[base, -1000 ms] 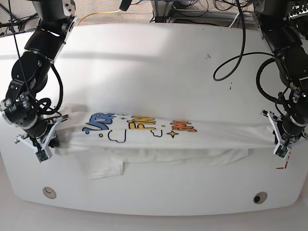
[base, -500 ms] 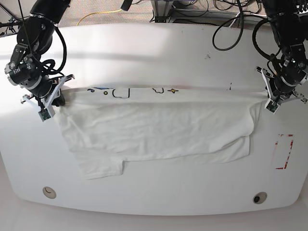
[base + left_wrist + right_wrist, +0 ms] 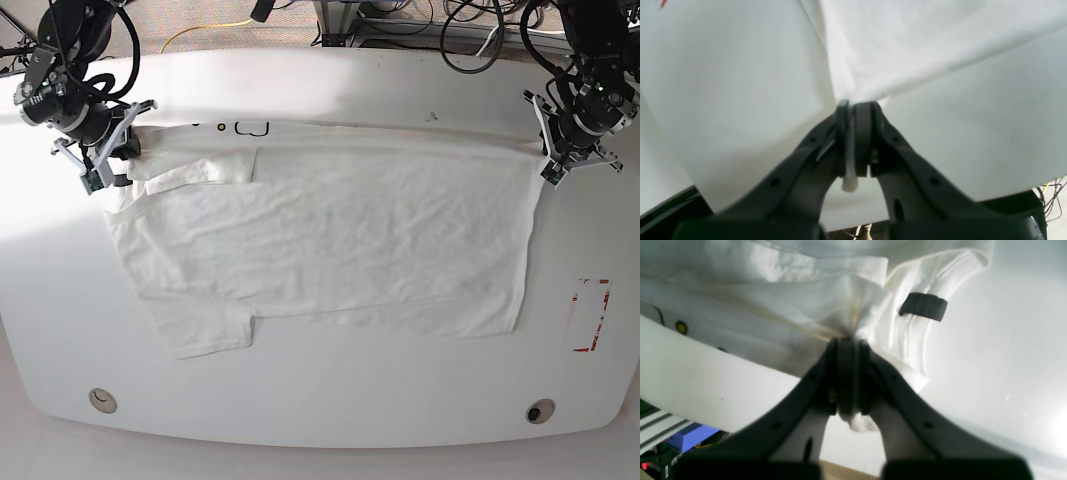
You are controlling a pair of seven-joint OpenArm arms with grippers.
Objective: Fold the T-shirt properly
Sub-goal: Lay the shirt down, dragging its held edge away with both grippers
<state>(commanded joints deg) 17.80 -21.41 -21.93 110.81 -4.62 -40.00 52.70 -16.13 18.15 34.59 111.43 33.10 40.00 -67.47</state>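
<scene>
- Movement since the earlier base frame: both sets of jaws have travelled toward the far side of the tabletop (image 3: 320, 400), and the T-shirt (image 3: 330, 240) now presents a broad plain white face where a narrower one showed. Less of the print is visible, and a sleeve-like flap now lies near the right jaws.
- Location: the T-shirt is stretched between the two arms at its far edge, its body extending toward the near side of the tabletop.
- Left jaws (image 3: 858, 105): pressed together on a bunch of white cloth, a tail of it protruding between them.
- Right jaws (image 3: 851, 341): likewise pinching gathered fabric; several layers meet there, beside a dark label (image 3: 923, 306).
- Judged step: spreading or laying the garment ahead of further folding. The finished fold is not achieved.
- Risk, slippage: the far edge runs taut between the grips. Pulling the arms further apart could draw a corner out.
- Risk, trapped layers: the bunching at the right grip may hold unintended layers, causing a crease or a doubled sleeve once released.
- Risk, misalignment: the near hem is uneven, with a flap (image 3: 212, 335) projecting on the right arm's side. Lowering without squaring could set a crooked fold.
- Risk, drag-back: cloth clinging to the jaws on opening could lift the corners.
</scene>
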